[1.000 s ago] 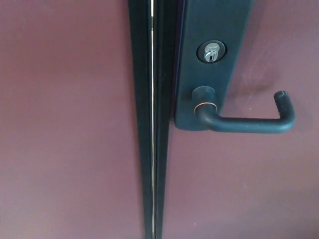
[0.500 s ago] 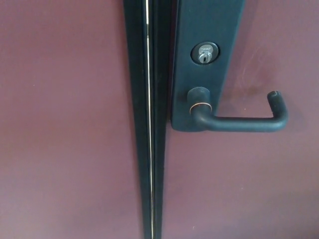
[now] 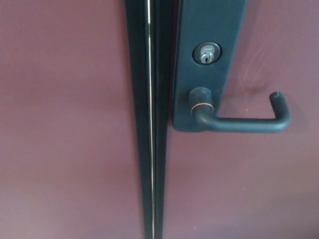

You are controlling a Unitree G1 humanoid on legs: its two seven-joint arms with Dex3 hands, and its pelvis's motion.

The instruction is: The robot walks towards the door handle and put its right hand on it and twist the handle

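Observation:
A dark lever door handle [image 3: 244,123] juts from a dark backplate [image 3: 209,30] on a maroon door [image 3: 249,189]. The lever runs level to the right and its tip bends back toward the door. Above the handle's hub sits a silver key cylinder [image 3: 206,53]. Neither of my hands shows in the head view.
A dark vertical strip with a thin bright seam [image 3: 150,149] runs down the picture left of the backplate, between two maroon door leaves. The left leaf [image 3: 65,124] fills the left side.
The whole picture has shifted slightly left and then back a little, so the camera has moved. The handle stays level throughout.

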